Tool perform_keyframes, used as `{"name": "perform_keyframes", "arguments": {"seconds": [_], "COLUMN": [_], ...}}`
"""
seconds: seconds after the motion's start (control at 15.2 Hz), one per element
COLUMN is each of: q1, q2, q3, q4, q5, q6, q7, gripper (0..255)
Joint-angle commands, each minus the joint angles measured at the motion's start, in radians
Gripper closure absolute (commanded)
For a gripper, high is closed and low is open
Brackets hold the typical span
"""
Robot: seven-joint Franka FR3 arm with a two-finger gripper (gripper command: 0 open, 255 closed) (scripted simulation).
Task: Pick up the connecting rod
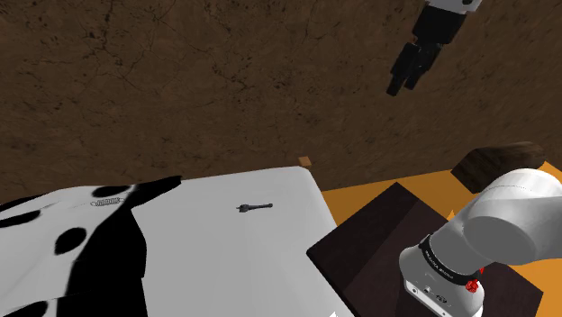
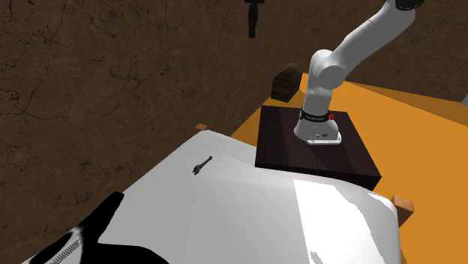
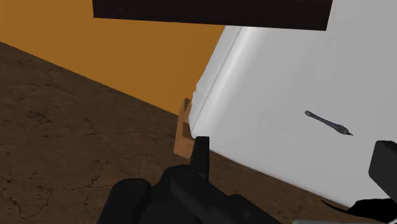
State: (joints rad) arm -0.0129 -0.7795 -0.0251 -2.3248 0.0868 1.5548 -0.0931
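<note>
Rod first: it lies flat on the white top, a thin dark piece alone near the edge closest to the stand. In the shoulder view its length runs roughly from 9 to 3 o'clock. One end looks thicker, possibly the 9 o'clock one, but it is too small for me to be sure.

From the rod, the gripper hangs at about 1 o'clock in that view, high up and well apart. It seems to be over the brown floor rather than over the top. In the wrist view the two fingers stand apart with nothing between them, and the rod sits beyond them, nearer one finger than the other.

I read this as the start of the approach. The arm is high so that I can swing it across without clipping the top's corner or the small wooden block beside it, and the jaws are spread ready to straddle the shank. Because the rod lies so low and slim, I judge the next move needs the hand centred above it, turned so the fingers cross its length, and then a straight descent.
</note>
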Motion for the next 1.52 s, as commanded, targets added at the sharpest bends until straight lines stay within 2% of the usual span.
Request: {"name": "perform_keyframes", "arguments": {"seconds": [0.0, 0.73, 1.45], "q1": [0.0, 0.117, 0.215], "q2": [0.0, 0.243, 0.575], "q3": [0.0, 0.064, 0.145], "q4": [0.0, -0.109, -0.097], "q5": [0.0, 0.014, 0.0], "q6": [0.0, 0.348, 0.665], "q7": [0.0, -0.169, -0.311], "gripper": [0, 0, 0]}}
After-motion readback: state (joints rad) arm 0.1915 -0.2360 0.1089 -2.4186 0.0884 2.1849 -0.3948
